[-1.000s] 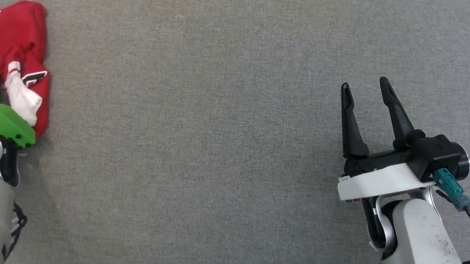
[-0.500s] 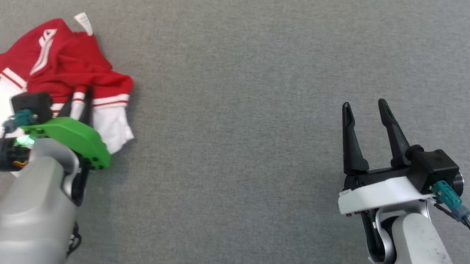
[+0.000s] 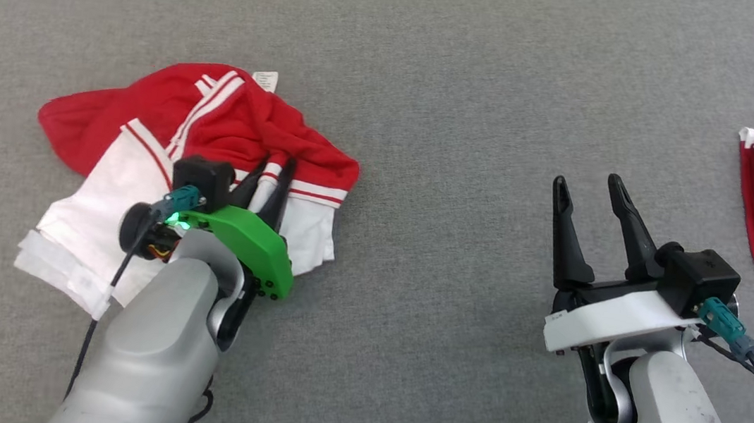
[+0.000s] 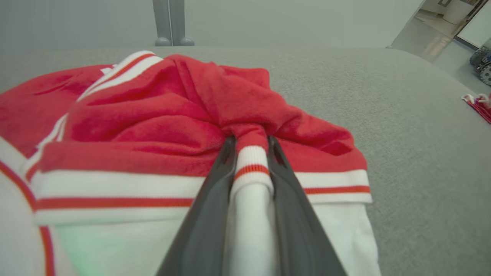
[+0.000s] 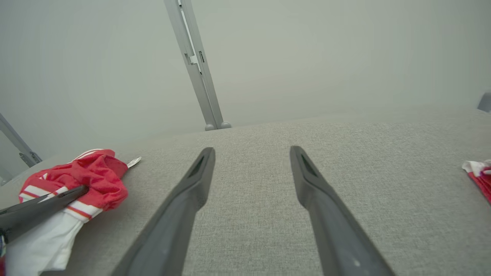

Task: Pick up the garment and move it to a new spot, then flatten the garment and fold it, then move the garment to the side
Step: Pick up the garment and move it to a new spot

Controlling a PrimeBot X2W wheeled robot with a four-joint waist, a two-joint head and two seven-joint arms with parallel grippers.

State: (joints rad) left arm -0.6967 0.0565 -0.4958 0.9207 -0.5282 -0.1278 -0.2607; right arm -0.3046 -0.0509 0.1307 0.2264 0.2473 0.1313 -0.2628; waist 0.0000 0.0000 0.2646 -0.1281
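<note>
Our head cam looks down on the garment (image 3: 245, 118), left wrist cam's right up against it, right wrist cam's seemingly farther off; all 3 share it.

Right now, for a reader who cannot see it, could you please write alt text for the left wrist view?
The left gripper pinches a striped fold of the red and white T-shirt between its two dark fingers. The shirt lies bunched on a grey fabric surface, with another red garment far off at the right edge.
</note>
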